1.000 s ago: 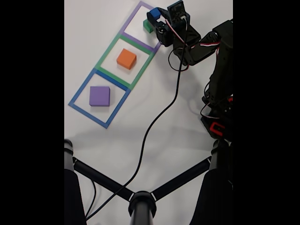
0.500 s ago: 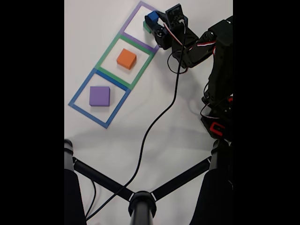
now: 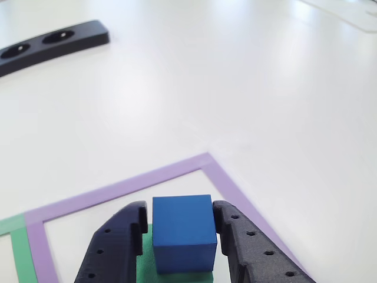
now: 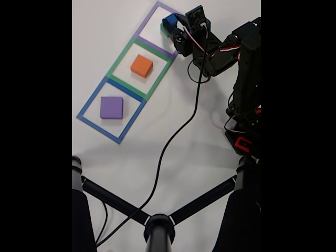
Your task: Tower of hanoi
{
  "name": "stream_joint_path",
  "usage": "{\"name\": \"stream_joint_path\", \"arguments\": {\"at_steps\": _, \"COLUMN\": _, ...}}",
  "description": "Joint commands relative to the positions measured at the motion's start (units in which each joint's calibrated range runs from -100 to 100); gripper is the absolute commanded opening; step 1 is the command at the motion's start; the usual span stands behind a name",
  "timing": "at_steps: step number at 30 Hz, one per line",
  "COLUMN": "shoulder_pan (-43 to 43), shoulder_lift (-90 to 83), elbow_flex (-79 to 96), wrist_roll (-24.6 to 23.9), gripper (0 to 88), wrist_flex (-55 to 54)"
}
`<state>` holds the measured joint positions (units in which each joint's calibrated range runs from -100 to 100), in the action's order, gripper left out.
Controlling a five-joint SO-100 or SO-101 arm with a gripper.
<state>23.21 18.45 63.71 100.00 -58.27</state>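
You see three framed squares (image 4: 128, 73) in a diagonal row | one block (image 4: 111, 107) inside each | gripper (image 4: 170, 25) over the top one.

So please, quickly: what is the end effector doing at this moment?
End effector: closed on the blue cube, above the green block.

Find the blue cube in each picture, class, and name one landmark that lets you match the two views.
Other view: the blue cube sits at the bottom centre, between the two fingers of the pincer, above a green block.
Fixed view: the blue cube is near the top, right of centre, at the arm's tip.
Shared landmark: the purple taped square, with the cube over it.
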Motion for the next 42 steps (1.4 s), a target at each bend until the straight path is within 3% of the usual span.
{"name": "stream_joint_path", "arguments": {"at_steps": 1, "shoulder_pan": -0.14, "shoulder_lift": -0.1, "elbow_flex": -1.05, "wrist_roll": 0.0, "gripper": 14.7, "wrist_flex": -2.48}}
{"name": "stream_joint_path", "arguments": {"at_steps": 9, "shoulder_pan": 0.08, "shoulder_lift": -2.9, "elbow_flex": -1.05, "wrist_roll": 0.0, "gripper": 22.0, "wrist_flex": -2.24}}
{"name": "stream_joint_path", "arguments": {"at_steps": 14, "shoulder_pan": -0.14, "shoulder_lift": -13.48, "elbow_flex": 0.58, "wrist_roll": 0.0, "gripper": 23.1, "wrist_flex": 8.12}}
{"name": "stream_joint_path", "arguments": {"at_steps": 19, "shoulder_pan": -0.3, "shoulder_lift": -32.63, "elbow_flex": 1.49, "wrist_roll": 0.0, "gripper": 22.2, "wrist_flex": 31.11}}
{"name": "stream_joint_path", "arguments": {"at_steps": 24, "shoulder_pan": -0.3, "shoulder_lift": -52.82, "elbow_flex": -6.14, "wrist_roll": 0.0, "gripper": 21.1, "wrist_flex": 69.64}}
{"name": "stream_joint_path", "arguments": {"at_steps": 26, "shoulder_pan": -0.6, "shoulder_lift": -58.19, "elbow_flex": -11.96, "wrist_roll": 0.0, "gripper": 24.7, "wrist_flex": 85.26}}
{"name": "stream_joint_path", "arguments": {"at_steps": 31, "shoulder_pan": -2.36, "shoulder_lift": -66.04, "elbow_flex": -23.41, "wrist_roll": 0.0, "gripper": 27.5, "wrist_flex": 110.35}}
{"name": "stream_joint_path", "arguments": {"at_steps": 37, "shoulder_pan": -5.86, "shoulder_lift": -68.45, "elbow_flex": -39.85, "wrist_roll": 0.0, "gripper": 10.2, "wrist_flex": 137.14}}
{"name": "stream_joint_path", "arguments": {"at_steps": 42, "shoulder_pan": -9.22, "shoulder_lift": -69.33, "elbow_flex": -51.3, "wrist_roll": 0.0, "gripper": 0.1, "wrist_flex": 150.98}}
